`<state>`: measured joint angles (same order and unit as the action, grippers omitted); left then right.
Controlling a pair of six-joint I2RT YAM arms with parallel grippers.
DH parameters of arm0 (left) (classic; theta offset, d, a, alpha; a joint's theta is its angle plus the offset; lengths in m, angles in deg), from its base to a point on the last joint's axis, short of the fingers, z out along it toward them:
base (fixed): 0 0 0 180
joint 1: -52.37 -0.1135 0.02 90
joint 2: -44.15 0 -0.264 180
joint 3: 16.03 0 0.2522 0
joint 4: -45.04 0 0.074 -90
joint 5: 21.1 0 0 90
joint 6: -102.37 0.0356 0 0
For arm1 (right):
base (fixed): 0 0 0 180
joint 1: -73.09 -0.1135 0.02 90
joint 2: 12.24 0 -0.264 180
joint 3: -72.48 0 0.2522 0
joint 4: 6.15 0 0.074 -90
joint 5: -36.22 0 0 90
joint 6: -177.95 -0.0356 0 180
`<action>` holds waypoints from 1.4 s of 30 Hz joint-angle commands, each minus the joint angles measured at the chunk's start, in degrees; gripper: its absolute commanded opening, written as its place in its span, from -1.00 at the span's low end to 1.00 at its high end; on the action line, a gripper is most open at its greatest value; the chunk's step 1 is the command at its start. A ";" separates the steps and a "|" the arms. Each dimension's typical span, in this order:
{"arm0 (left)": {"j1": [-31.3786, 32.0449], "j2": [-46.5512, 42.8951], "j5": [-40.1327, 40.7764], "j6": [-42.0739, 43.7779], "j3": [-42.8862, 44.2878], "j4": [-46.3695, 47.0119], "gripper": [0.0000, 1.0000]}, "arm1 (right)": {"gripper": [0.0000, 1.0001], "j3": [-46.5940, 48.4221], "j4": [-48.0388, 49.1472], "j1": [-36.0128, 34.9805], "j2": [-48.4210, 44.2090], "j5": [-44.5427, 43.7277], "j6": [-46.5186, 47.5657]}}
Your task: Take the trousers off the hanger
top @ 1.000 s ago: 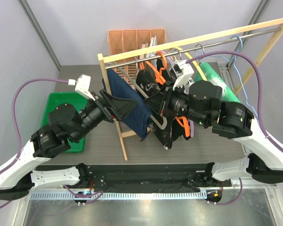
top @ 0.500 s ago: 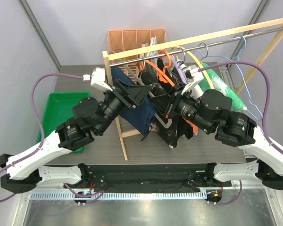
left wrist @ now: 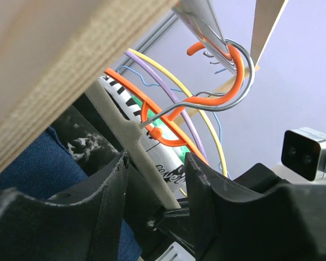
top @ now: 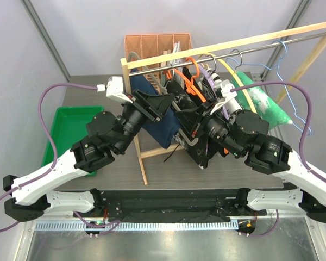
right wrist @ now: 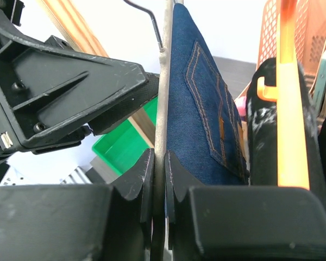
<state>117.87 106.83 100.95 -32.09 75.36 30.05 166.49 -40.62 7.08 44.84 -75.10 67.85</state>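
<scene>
right gripper is pinching a grey hanger beside navy trousers while left gripper is gaping around a half-hidden pale bar.

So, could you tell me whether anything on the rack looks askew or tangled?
The hangers are bunched at the left end of the wooden rack, leaning at different angles and overlapping beside the navy trousers, and a thin dark string dangles beneath them.
</scene>
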 commanded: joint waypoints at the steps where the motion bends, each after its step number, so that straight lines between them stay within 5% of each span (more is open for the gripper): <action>1: -0.46 1.31 -0.67 2.98 0.16 7.21 -0.17 | -0.98 -1.23 5.85 -0.87 -1.27 5.58 4.45; 7: -0.46 2.45 -5.15 5.62 0.77 10.37 -0.34 | -0.97 0.43 6.21 -0.87 0.49 6.47 8.05; 28: -0.46 1.05 -10.61 6.59 0.07 11.69 -0.36 | -0.98 -2.72 12.79 -0.87 0.49 8.32 23.43; 42: -0.46 -2.38 -17.19 0.88 -2.48 6.69 -0.13 | -0.98 -1.68 3.58 -0.87 -3.55 11.83 12.21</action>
<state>116.71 105.45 92.16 -28.05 72.65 33.63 163.32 -37.36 7.49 42.08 -72.00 86.47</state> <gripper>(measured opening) 0.396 0.145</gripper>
